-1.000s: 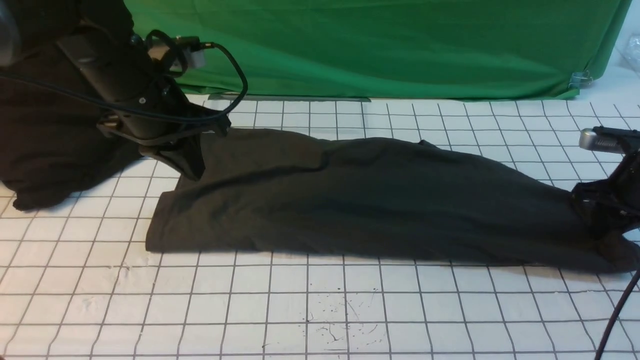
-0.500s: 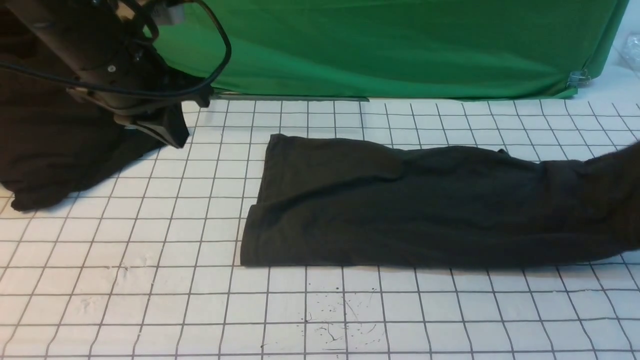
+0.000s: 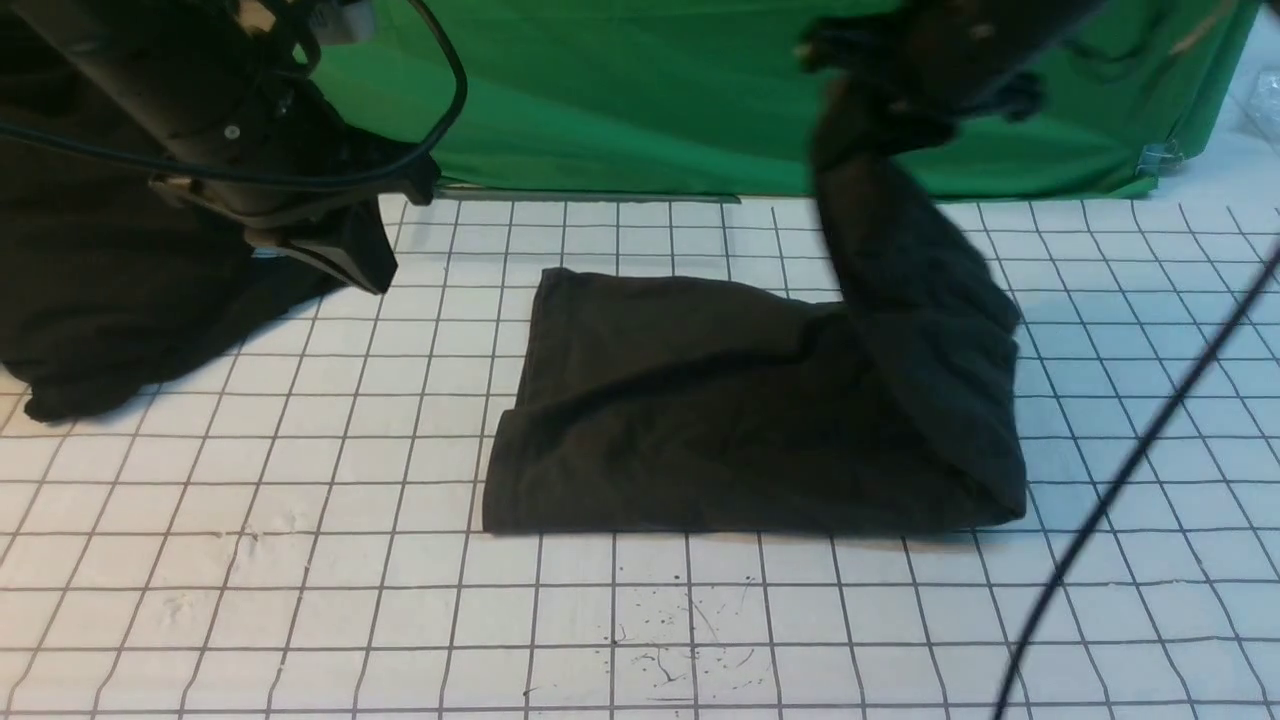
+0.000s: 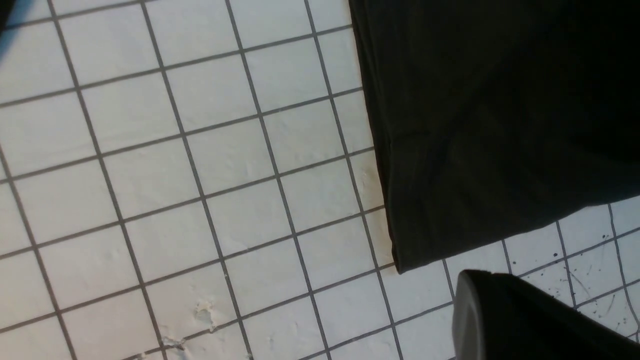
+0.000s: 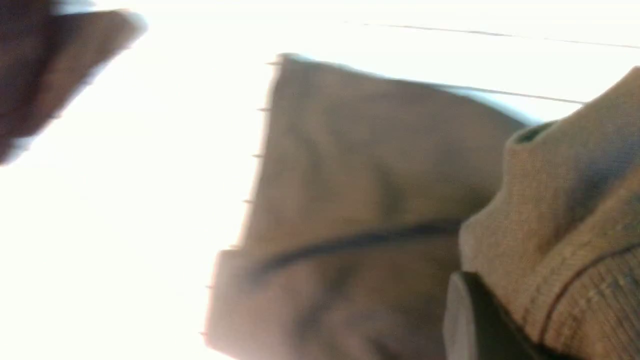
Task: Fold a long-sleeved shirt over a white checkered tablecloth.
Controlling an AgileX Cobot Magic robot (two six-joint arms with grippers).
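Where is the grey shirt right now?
In the front view the long-sleeved shirt lies at the middle of the white checkered tablecloth, its right end held up by the right gripper.

Robot-learning lab bench. A green backdrop (image 3: pixel 650 110), fastened by a clip (image 3: pixel 1160 158) at the far right, closes the far side; a grid-ruled tablecloth (image 3: pixel 250 600) covers the work surface; a black left arm (image 3: pixel 180 90) and right arm (image 3: pixel 950 45) trail cable (image 3: pixel 1130 480).

The long-sleeved shirt (image 3: pixel 690 410) lies centred on the checkered tablecloth (image 3: pixel 250 560), right end raised. A garment heap (image 3: pixel 90 300) sits far left; a backdrop cloth (image 3: pixel 650 100) hangs behind.
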